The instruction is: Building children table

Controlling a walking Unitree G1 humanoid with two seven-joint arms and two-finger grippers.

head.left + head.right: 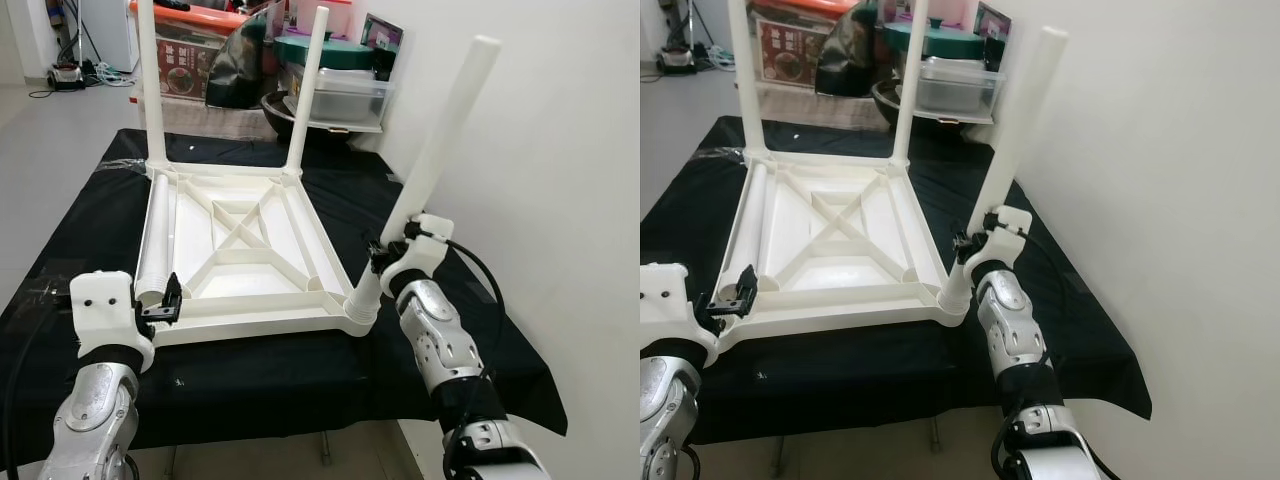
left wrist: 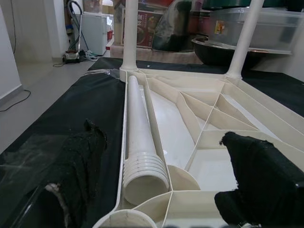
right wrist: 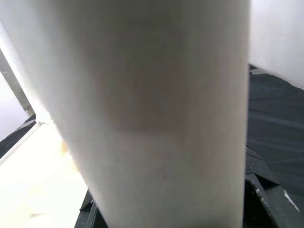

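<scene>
Black-clothed bench [image 1: 250, 385]: 1 upturned tabletop [image 1: 245, 240], 2 legs socketed, 1 loose; right hand [image 1: 385, 262] clasping tilted leg [image 1: 440, 150]; left hand [image 1: 165, 305] released.

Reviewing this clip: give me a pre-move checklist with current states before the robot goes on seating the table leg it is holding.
1. Right hand grips the tilted leg: ok, shut on it near its lower end.
2. Leg foot at the near right corner socket of the upturned tabletop: ok, it meets the socket.
3. Leg upright: not ok, it leans right, unlike the two far legs.
4. Leg fully seated: cannot tell.
5. Left hand steadying the near left corner: cannot tell; fingers open around the edge.
6. Spare leg lying inside the tabletop: ok, clear of the work.
</scene>
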